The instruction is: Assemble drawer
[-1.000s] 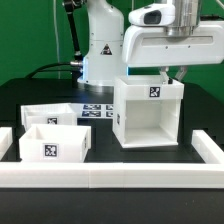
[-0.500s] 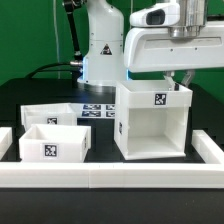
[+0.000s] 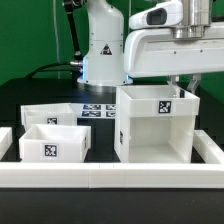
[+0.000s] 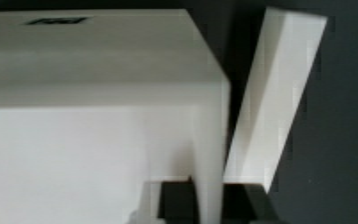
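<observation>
Casing (image 3: 150, 128): smooth white plastic, boxy, open-fronted, square tag (image 3: 165, 108). Gripper (image 3: 182, 90) clamped on thin wall at top edge.

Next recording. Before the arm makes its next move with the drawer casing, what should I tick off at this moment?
1. Gripper on casing wall: ok, a finger on each side.
2. Casing upright, open side toward the exterior camera: ok.
3. Gap between casing and front tray: ok, apart.
4. Casing clear of border rail: cannot tell, edges look close.
5. Casing lifted or set down: cannot tell.
</observation>
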`<act>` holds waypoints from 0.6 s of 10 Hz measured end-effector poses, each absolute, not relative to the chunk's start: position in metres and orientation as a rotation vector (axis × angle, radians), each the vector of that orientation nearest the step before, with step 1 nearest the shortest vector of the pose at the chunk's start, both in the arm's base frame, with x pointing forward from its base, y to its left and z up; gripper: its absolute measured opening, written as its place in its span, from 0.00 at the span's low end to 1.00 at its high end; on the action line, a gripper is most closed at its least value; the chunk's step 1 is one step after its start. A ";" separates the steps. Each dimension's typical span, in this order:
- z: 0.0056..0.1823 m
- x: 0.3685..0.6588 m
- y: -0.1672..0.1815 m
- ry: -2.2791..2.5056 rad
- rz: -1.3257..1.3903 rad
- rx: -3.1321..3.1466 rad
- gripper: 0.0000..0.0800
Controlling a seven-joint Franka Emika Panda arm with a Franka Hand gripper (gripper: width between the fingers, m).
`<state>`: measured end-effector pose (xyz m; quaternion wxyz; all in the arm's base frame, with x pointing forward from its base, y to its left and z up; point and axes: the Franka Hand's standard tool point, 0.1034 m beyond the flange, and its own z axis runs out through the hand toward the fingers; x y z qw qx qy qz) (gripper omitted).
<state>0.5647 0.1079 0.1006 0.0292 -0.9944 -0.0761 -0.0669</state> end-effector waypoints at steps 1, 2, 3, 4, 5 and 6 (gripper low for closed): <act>0.101 0.571 0.110 -0.236 -0.218 -3.064 0.05; 0.101 0.573 0.111 -0.237 -0.220 -3.063 0.05; 0.101 0.573 0.109 -0.251 -0.222 -3.063 0.05; 0.101 0.575 0.106 -0.254 -0.227 -3.063 0.05; 0.101 0.575 0.107 -0.242 -0.232 -3.063 0.05; 0.101 0.575 0.107 -0.234 -0.232 -3.063 0.05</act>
